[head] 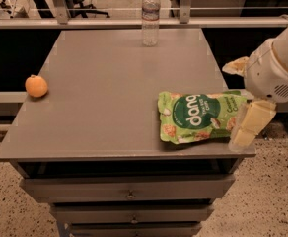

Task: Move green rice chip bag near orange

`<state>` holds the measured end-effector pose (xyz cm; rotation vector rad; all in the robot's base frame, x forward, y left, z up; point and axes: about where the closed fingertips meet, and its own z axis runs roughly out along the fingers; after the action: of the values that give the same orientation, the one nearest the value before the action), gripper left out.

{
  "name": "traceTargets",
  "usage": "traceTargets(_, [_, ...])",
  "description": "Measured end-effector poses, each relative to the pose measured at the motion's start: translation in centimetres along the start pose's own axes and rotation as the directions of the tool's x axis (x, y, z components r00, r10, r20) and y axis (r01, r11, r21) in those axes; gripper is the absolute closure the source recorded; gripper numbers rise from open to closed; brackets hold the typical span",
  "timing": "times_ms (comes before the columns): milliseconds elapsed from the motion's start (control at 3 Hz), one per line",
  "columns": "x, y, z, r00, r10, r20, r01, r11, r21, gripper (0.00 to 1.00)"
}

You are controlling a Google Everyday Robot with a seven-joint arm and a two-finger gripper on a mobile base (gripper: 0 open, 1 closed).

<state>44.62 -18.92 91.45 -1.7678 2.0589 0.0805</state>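
The green rice chip bag (pixel 199 116) lies flat on the grey table (pixel 109 83) near its front right corner, with its "dang" logo facing up. The orange (pixel 36 86) sits at the table's left edge, far from the bag. My gripper (pixel 248 126) hangs from the white arm (pixel 277 68) at the right edge of the table. It is right beside the bag's right end and overlaps its corner in the view. I cannot tell whether it touches the bag.
A clear plastic water bottle (pixel 150 15) stands upright at the table's back edge. The table has drawers (pixel 129 194) below its front edge. Railings and office chairs stand behind the table. The floor is speckled.
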Motion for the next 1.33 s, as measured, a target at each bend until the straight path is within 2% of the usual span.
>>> traceTargets(333, [0.8,0.8,4.7,0.997,-0.039,0.065,0.042,0.9976,-0.055,0.00])
traceTargets(667, [1.0,0.4,7.4,0.993,-0.054,0.103,0.059,0.9968,-0.054,0.18])
traceTargets(1000, [0.7,-1.2,8.3,0.991,-0.068,0.115,0.071,0.9973,-0.021,0.41])
traceTargets(1333, [-0.3,-3.6,7.2,0.992,-0.076,0.102,0.075,0.9970,0.019,0.64])
